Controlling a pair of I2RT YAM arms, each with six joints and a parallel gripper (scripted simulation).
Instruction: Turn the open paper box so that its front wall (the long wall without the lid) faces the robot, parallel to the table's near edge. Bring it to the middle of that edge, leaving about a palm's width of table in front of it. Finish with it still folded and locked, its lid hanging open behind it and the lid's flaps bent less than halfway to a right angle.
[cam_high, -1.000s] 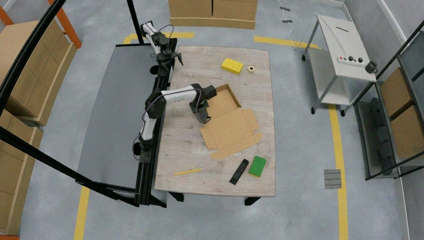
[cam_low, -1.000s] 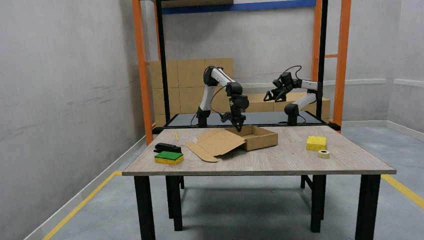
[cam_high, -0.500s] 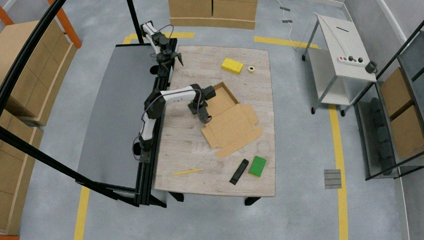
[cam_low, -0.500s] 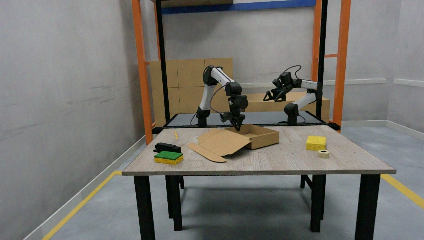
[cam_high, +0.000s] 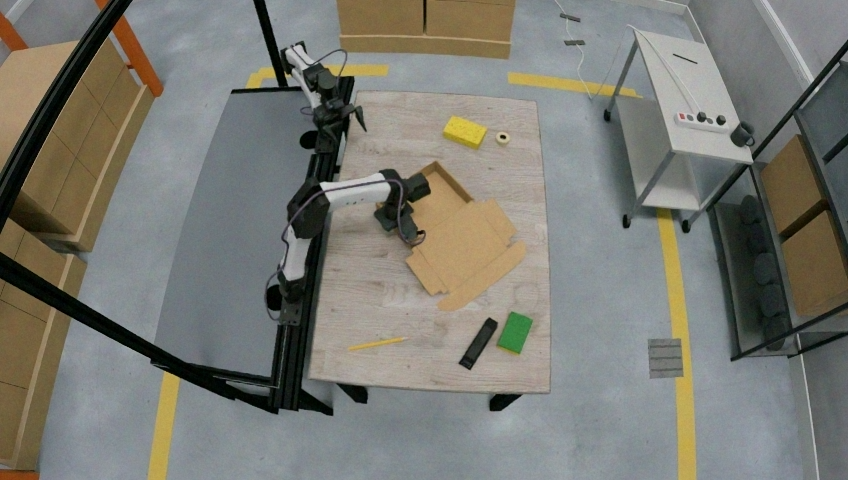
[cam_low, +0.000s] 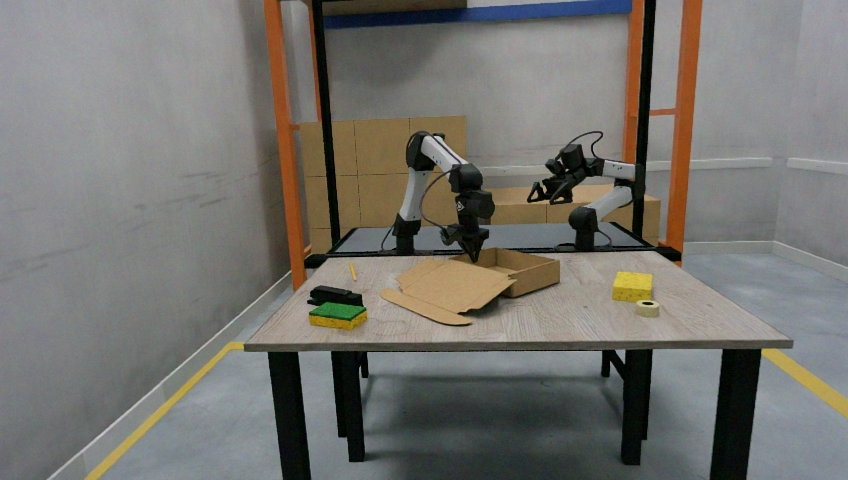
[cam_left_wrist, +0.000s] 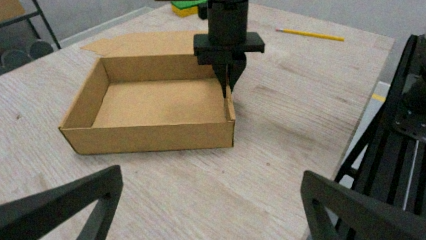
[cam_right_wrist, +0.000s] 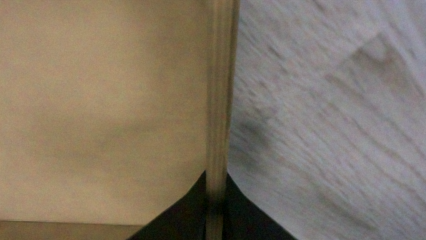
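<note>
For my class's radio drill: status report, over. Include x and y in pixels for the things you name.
Left gripper (cam_high: 360, 118) (cam_low: 549, 199) (cam_left_wrist: 212, 200) open, empty. Right gripper (cam_high: 397, 228) (cam_low: 474, 256) (cam_left_wrist: 227, 92) (cam_right_wrist: 216, 200) shut on box wall (cam_low: 464, 257) (cam_left_wrist: 230, 106) (cam_right_wrist: 222, 100). Box (cam_high: 437, 199) (cam_low: 535, 276) (cam_left_wrist: 155, 137) angled, lid (cam_high: 467, 237) (cam_low: 455, 282) (cam_left_wrist: 145, 44) open. Obstructions: none touching box.

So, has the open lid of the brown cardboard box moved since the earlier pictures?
Yes, in the top view the lid has swung away from the green-and-yellow rectangular sponge.
</note>
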